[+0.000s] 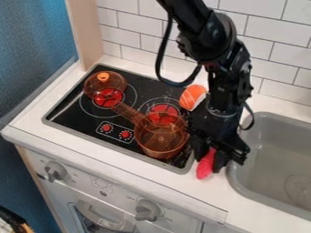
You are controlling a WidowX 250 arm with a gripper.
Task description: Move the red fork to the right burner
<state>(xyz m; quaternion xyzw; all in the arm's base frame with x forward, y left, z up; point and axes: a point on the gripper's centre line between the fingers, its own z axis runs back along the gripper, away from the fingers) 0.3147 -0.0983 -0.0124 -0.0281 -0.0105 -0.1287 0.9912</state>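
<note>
White desk (215, 195) is carrying a stove (70, 113) and a sink (273, 148). Between them, the red fork (205, 166) is poking out beneath the tool (211, 157); whether it is being gripped, one cannot tell. Beyond, a pot (159, 144) is overlapping the right burner (163, 110).

"Stove (68, 111), what's on it?"
"Lid (114, 84) rear left. Saucepan (159, 145) front right, overlapping right burner (163, 108), handle toward lid."
"Behind?"
"Sushi piece (193, 96) near rear right edge. Tiled wall (126, 31) beyond."
"Right?"
"Counter (222, 196) strip, then sink (266, 157)."
</note>
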